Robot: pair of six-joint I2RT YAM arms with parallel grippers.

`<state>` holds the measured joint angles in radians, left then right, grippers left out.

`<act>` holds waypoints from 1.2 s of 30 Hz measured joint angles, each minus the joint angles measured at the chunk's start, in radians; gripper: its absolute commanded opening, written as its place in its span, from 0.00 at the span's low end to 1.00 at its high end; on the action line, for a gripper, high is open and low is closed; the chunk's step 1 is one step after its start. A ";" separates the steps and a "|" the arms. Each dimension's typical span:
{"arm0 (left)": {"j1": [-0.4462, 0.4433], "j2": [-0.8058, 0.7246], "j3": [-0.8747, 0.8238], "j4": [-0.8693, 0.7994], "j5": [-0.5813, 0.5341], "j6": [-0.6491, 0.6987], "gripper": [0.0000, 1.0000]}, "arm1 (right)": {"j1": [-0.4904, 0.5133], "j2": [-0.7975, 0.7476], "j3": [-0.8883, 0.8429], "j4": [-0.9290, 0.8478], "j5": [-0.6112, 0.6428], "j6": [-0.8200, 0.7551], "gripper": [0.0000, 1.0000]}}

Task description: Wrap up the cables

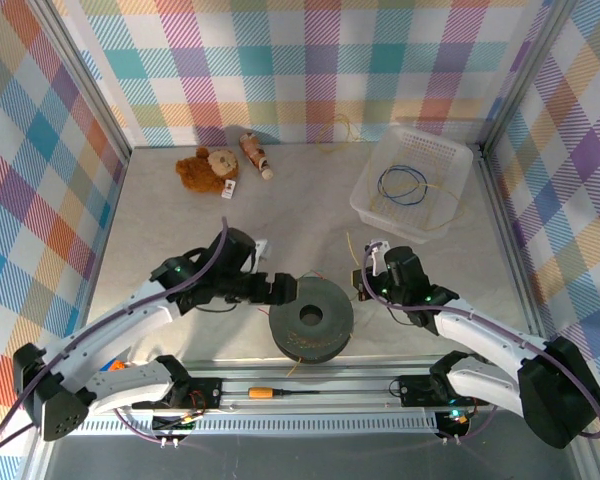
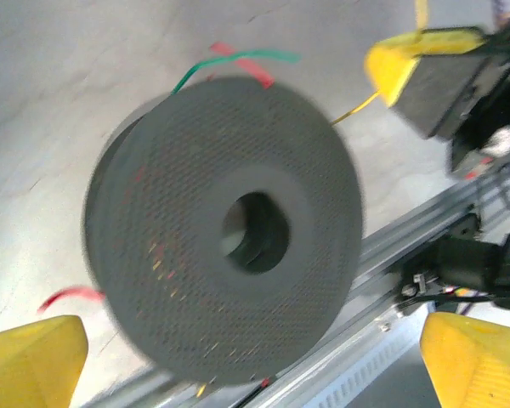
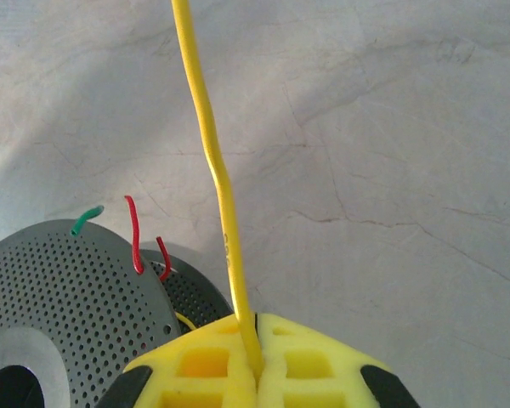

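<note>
Looking from above, the spool (image 1: 311, 322) lies flat near the middle of the counter's near edge, its hole facing up. The left pincer (image 1: 285, 291) stands wide just beside the spool's left rim, gripping nothing. The right pincer (image 1: 372, 268), off the spool's right side, is clamped on a yellow cable (image 1: 350, 248) that runs toward the far edge. More cables (image 1: 402, 184) lie in loose loops in the basket (image 1: 460, 155) at the far right corner, so I judge most of the wrapping is left to do.

From the left wrist, the spool (image 2: 229, 229) sits between the spread pads (image 2: 30, 361). Short red and green ends poke out at its rim, which suggests some cable is already wound.

From the right wrist, the pincer (image 3: 257, 340) pinches the cable (image 3: 206, 153) tightly. Its long axis runs straight out from the fingertips, bending only slightly, and its free length points away from the spool (image 3: 76, 280).
</note>
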<state>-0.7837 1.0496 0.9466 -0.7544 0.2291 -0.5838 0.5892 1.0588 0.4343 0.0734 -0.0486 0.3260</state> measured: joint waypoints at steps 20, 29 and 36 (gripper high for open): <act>-0.172 0.193 -0.302 0.467 0.027 -0.407 0.86 | 0.029 0.042 -0.042 0.046 0.016 0.033 0.00; -0.072 0.398 -0.320 0.793 -0.003 -0.501 0.38 | 0.029 0.070 -0.058 0.122 0.060 0.032 0.00; -0.005 0.468 -0.226 0.945 0.031 -0.493 0.09 | -0.002 0.049 -0.103 0.182 0.208 0.011 0.00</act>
<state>-0.7883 1.5173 0.7204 0.1902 0.2596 -1.0771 0.5869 1.1076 0.3309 0.2550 0.1593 0.3367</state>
